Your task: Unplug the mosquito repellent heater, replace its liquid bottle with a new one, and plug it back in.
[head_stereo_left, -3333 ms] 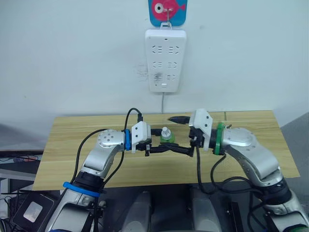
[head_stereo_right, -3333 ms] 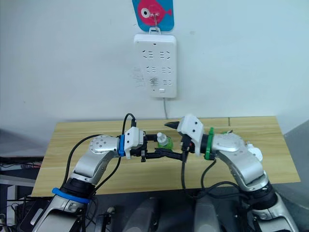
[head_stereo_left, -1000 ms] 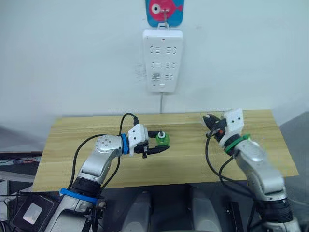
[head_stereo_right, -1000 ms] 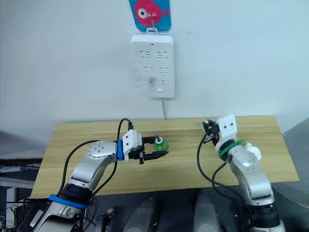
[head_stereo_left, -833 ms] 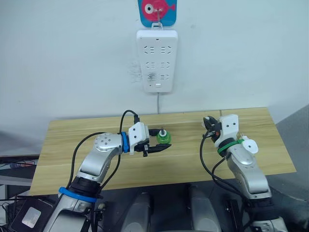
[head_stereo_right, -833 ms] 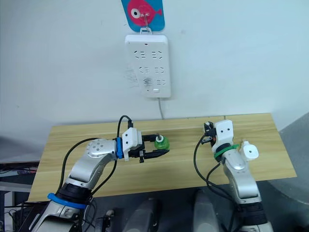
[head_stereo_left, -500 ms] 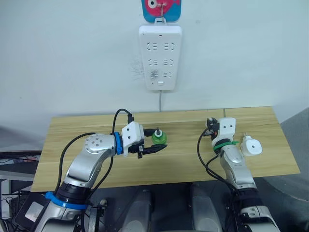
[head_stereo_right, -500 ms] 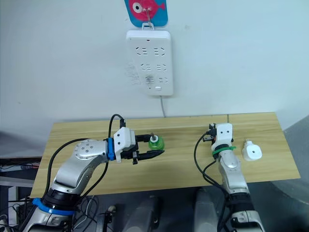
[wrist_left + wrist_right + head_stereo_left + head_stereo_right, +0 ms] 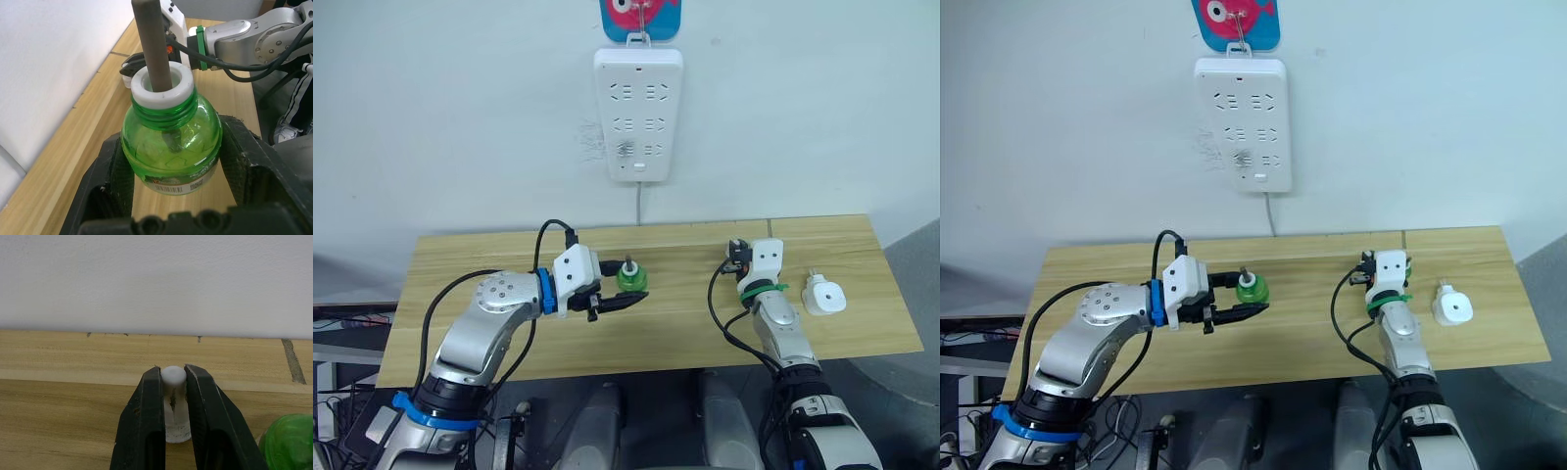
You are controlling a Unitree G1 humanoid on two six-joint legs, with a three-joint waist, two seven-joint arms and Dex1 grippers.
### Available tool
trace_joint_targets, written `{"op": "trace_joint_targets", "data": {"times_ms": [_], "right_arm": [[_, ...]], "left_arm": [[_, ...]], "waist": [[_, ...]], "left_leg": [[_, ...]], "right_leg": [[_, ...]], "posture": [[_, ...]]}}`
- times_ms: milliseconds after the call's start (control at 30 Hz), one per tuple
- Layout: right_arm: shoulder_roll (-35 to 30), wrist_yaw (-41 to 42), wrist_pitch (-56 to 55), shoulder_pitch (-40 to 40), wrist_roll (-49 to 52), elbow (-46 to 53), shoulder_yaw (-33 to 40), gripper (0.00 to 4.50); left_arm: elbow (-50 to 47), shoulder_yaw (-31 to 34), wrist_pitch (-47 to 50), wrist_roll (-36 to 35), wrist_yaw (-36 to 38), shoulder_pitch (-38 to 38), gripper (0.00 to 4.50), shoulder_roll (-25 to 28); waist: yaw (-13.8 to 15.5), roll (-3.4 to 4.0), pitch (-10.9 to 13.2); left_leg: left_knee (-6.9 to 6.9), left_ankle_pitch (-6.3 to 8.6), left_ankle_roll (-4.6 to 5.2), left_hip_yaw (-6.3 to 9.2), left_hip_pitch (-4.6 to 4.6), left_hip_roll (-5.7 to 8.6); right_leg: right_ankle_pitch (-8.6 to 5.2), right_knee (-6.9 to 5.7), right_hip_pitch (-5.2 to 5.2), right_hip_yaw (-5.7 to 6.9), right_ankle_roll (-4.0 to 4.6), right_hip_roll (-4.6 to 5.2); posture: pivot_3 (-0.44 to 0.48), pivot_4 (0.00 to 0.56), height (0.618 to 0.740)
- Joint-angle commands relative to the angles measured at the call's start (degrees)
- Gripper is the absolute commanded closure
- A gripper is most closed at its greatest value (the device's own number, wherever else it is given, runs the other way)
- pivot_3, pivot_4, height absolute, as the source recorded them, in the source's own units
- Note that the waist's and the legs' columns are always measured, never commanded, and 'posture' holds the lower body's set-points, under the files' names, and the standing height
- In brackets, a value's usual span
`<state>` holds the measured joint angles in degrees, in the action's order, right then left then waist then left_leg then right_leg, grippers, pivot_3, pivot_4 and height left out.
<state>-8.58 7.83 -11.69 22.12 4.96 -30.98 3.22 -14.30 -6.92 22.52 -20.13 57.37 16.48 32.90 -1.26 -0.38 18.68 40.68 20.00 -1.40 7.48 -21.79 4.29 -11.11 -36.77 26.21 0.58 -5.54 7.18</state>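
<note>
My left gripper has its jaws clamped on one round green plastic bottle with a white neck, a grey wick rod standing in it. My right gripper has its jaws closed on one small white cap. A second green bottle sits near it. One small white rounded heater lies on the wooden tabletop, right of my right arm.

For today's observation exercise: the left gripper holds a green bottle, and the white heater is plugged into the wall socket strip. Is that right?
Not quite. The left gripper does hold the green bottle, but the heater lies unplugged on the table, as the left eye view shows; the wall socket strip has nothing plugged in.
</note>
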Motion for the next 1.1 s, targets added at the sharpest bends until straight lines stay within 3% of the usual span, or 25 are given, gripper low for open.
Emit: {"op": "trace_joint_targets", "data": {"times_ms": [33,167,333,433,633,833,1100], "right_arm": [[-0.14,1.17,-0.84,-2.1,-0.56,3.64,-0.43,3.24],[-0.87,3.74,-0.63,-3.26,-0.96,7.7,-1.71,1.89],[-4.61,13.56,5.75,-6.69,1.96,22.43,-5.75,1.89],[-8.05,21.71,16.84,-9.02,8.73,34.5,-8.56,1.89],[-21.86,37.55,41.63,-9.04,25.77,55.29,-12.17,1.89],[-19.61,35.07,47.18,-3.33,26.68,55.53,-13.41,1.89],[-14.97,32.79,46.02,-1.27,23.25,53.83,-14.9,1.89]], "left_arm": [[-2.76,0.24,-0.21,-1.07,-0.33,-0.37,2.25,-0.05],[-1.51,-0.05,-0.73,-0.95,-0.64,0.14,2.25,-0.69],[1.93,-0.25,-3.34,0.24,-0.49,1.34,2.25,-2.05],[4.56,-0.67,-5.79,0.87,0.0,2.52,2.25,-2.92],[9.72,-1.96,-11.25,1.76,1.97,5.36,2.25,-5.05],[12.72,-3.17,-13.9,2.25,4.35,7.9,2.25,-6.42],[11.93,-3.47,-13.31,1.67,5.85,8.09,2.25,-6.56]], "waist": [[0.13,0.01,0.02],[0.15,0.07,0.07],[0.27,0.1,0.08],[0.41,0.12,0.06],[1.4,0.1,-0.06],[1.54,-0.16,-0.33],[1.69,-0.24,-0.39]], "left_leg": [[0.0,0.0,0.0,0.01,0.0,0.0],[0.0,0.0,0.0,-0.01,-0.01,0.0],[0.0,0.0,0.0,0.02,-0.01,0.0],[0.0,0.0,-0.01,0.05,-0.02,0.0],[0.01,0.0,-0.01,0.1,-0.1,0.0],[0.01,0.0,-0.02,0.1,-0.12,0.0],[0.0,0.0,-0.02,0.12,-0.18,0.04]], "right_leg": [[0.0,0.0,0.0,0.01,0.0,0.0],[0.0,0.02,0.0,-0.01,0.0,0.0],[-0.01,0.03,-0.01,0.01,-0.01,0.0],[0.0,0.06,-0.01,0.02,-0.01,0.0],[0.01,0.52,-0.05,0.07,-0.04,0.01],[0.04,0.62,-0.07,0.11,-0.07,0.02],[0.06,0.7,-0.04,0.14,-0.1,0.06]], "posture": [[0.173,0.405,0.74],[0.149,0.391,0.74],[0.13,0.363,0.74],[0.117,0.335,0.74],[0.099,0.297,0.74],[0.095,0.27,0.74],[0.09,0.267,0.74]]}}
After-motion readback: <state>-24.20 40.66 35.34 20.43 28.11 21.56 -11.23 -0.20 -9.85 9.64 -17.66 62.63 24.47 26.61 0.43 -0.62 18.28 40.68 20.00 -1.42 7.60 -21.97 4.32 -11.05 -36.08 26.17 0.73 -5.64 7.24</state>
